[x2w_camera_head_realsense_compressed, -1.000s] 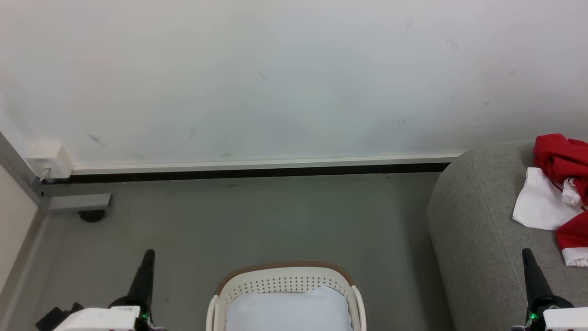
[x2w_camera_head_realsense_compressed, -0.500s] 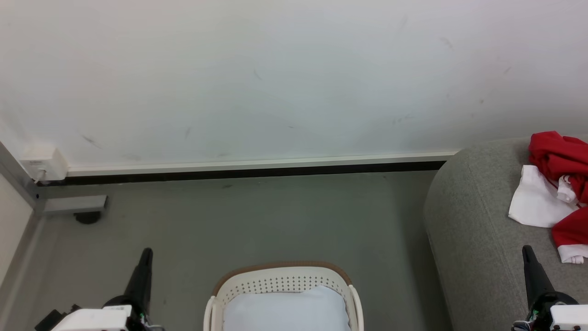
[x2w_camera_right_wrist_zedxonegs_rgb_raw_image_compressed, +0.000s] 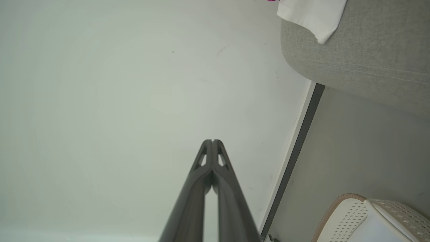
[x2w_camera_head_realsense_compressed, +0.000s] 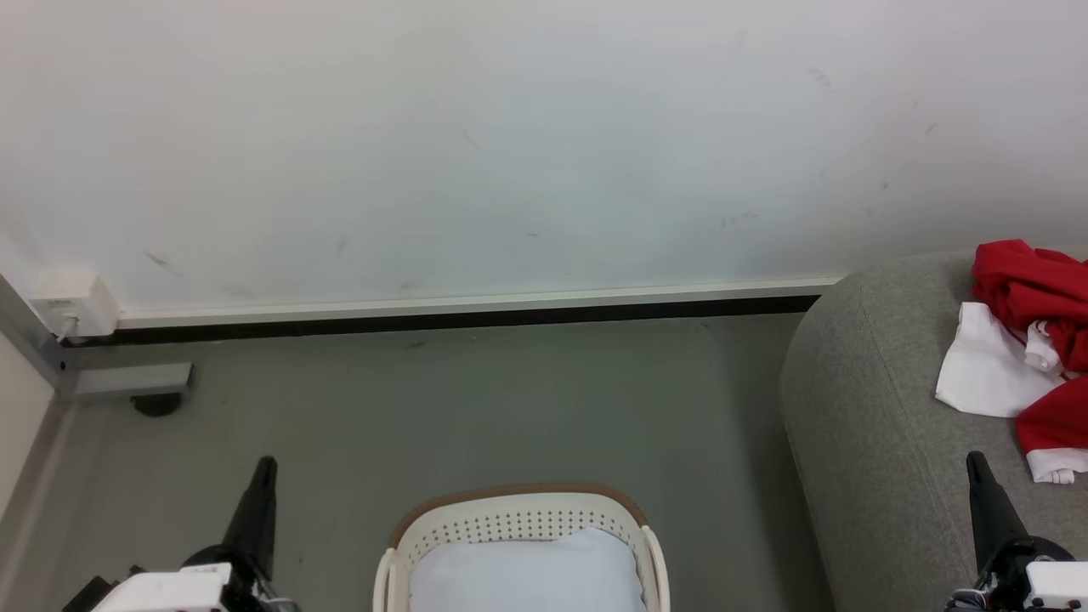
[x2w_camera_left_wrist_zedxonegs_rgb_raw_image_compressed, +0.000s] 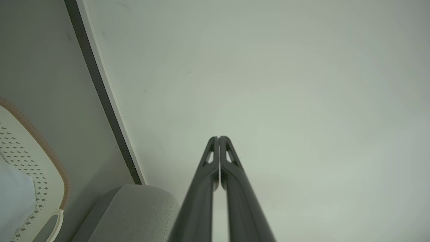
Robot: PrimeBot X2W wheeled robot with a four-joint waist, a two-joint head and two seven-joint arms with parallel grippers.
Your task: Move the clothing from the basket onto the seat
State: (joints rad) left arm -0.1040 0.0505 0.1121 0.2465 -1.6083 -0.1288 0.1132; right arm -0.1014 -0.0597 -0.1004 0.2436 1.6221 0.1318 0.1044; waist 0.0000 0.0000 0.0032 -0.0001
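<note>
Red and white clothing lies bunched on the grey seat at the right edge of the head view; a white corner of it hangs over the seat in the right wrist view. The cream basket with a brown rim stands on the floor at bottom centre, a pale blue-white piece of clothing inside it. My left gripper is shut and holds nothing, left of the basket. My right gripper is shut and holds nothing, over the seat's front. Both point at the wall.
A white wall with a dark skirting strip runs behind the grey floor. A white socket box and a grey bracket sit in the far left corner. Open floor lies between the basket and the wall.
The whole head picture has drifted slightly left and up, so the camera has moved. Both grippers stay shut, and the clothing and basket lie as before.
</note>
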